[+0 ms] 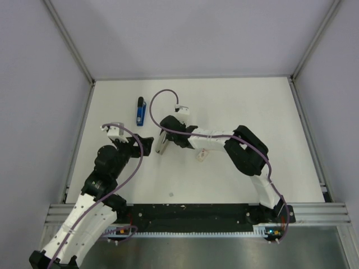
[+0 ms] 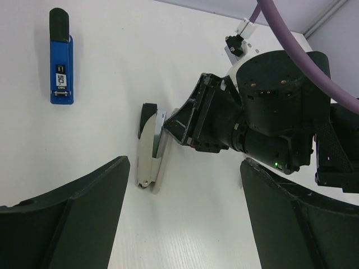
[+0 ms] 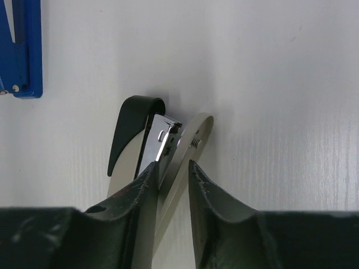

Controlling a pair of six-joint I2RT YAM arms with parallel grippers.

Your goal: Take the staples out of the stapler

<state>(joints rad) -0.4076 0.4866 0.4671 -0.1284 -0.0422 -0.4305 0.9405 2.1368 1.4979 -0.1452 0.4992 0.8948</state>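
The blue stapler body (image 2: 60,67) looks like smooth, glossy plastic with a matt black cap. The grey stapler has a smooth body and a bare satin metal magazine, tipped with black plastic. The fingers (image 3: 219,213) of the right gripper (image 3: 171,166) are matt black and scuffed. The table (image 1: 241,106) is matt white and faintly grained.

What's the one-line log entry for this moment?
left gripper: open, empty | right gripper: closing on grey black-tipped stapler | blue stapler: lying apart

Blue stapler (image 1: 141,111), right end effector (image 1: 162,143) near
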